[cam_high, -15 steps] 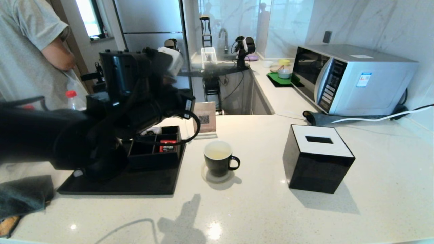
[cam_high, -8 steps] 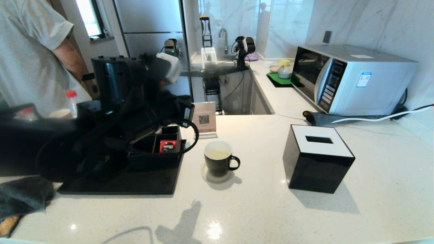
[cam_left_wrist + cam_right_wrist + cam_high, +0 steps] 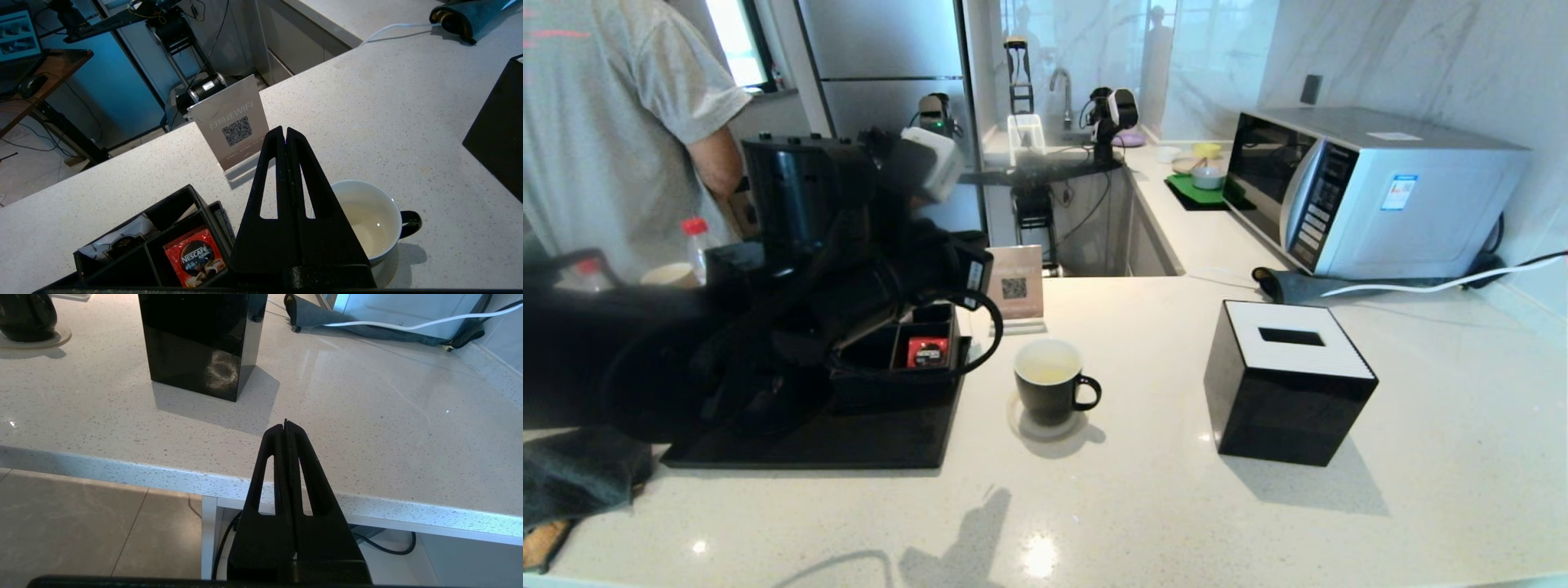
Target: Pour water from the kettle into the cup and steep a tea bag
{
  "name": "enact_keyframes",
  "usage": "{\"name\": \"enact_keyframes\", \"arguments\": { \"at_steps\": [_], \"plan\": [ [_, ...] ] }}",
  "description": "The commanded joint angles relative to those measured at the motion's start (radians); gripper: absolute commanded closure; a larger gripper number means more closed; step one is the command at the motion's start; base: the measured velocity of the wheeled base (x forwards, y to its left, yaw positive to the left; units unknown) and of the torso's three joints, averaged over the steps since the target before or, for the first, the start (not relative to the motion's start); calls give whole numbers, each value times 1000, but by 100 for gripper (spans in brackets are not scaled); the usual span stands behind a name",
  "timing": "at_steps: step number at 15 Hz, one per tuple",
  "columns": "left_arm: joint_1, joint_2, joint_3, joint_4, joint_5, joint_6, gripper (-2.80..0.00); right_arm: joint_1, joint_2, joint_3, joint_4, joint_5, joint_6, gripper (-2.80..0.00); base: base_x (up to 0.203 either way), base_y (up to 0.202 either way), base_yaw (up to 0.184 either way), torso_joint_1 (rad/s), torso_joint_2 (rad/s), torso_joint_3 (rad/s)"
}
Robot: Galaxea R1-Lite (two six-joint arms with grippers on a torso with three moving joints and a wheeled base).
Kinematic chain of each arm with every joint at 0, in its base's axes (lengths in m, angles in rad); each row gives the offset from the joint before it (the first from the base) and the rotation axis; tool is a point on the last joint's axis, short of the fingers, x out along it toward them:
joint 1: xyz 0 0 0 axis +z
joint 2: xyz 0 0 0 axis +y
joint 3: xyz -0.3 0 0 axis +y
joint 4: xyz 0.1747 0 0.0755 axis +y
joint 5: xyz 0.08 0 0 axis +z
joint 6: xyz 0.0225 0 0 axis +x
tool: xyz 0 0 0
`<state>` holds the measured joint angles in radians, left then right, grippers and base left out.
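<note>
The cup (image 3: pixel 1049 385), a black mug with a white inside, stands on a round coaster mid-counter with its handle to the right. Pale yellowish water (image 3: pixel 369 230) lies in its bottom. My left gripper (image 3: pixel 284 130) hangs shut and empty above the counter, between the black organizer (image 3: pixel 135 228) and the cup (image 3: pixel 354 195). My left arm (image 3: pixel 768 327) fills the left of the head view and covers the black tray's left half. I cannot pick out the kettle from that black bulk. No tea bag shows. My right gripper (image 3: pixel 285 424) is shut and empty, low before the counter's front edge.
A red sachet (image 3: pixel 194 259) and a whitish packet (image 3: pixel 118 241) lie in the organizer. A QR sign (image 3: pixel 1015 282) stands behind the cup and a black tissue box (image 3: pixel 1290 392) to its right. A microwave (image 3: pixel 1372 188) is at the back right. A person (image 3: pixel 605 122), bottle (image 3: pixel 694 241) and paper cup (image 3: pixel 668 273) are at the far left.
My left arm has shifted a little left and lower in the head view, covering more of the organizer but uncovering the paper cup. The person behind has shifted. The cup has not moved.
</note>
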<state>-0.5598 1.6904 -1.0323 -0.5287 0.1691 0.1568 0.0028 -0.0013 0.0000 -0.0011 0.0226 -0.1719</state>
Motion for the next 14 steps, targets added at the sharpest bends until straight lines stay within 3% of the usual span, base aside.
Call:
{"name": "enact_keyframes", "arguments": {
  "at_steps": [1,6,9,12,14],
  "plan": [
    [-3,5,-2,-4,1,3,0,0,1,0,0,0,-1,0,0,0,0,0,0,0],
    [-8,0,2,-4,1,1,0,0,1,-26,-7,2,8,0,0,0,0,0,0,0],
    [-14,-4,2,-5,1,1,0,1,35,-126,38,57,9,0,0,0,0,0,0,0],
    [-29,-8,1,-5,1,1,0,2,172,-222,55,160,8,0,0,0,0,0,0,0],
    [-37,-12,1,-4,1,1,0,2,296,-286,52,274,7,0,0,0,0,0,0,0]
  ]
}}
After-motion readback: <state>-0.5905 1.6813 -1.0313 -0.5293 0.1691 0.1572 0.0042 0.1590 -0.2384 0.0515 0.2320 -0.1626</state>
